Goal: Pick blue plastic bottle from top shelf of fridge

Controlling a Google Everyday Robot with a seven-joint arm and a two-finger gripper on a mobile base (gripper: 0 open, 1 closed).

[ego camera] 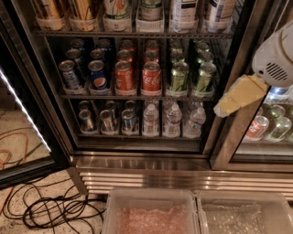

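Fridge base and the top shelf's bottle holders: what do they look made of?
Fridge base: ribbed, brushed stainless steel, judging by its streaky shine. Holders on the top shelf: likely clear or whitish plastic, contents showing through. The gripper hangs at right, before the door frame.

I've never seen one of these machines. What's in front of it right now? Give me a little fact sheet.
Fridge: drinks cooler, ribbed steel base
Top shelf: tall bottles in clear holders
Blue plastic bottle: top shelf, far right
Middle shelf: soda cans
Lowest shelf: small cans left, water bottles right
Claw: right of the shelves, level with the soda cans, well below the bottle
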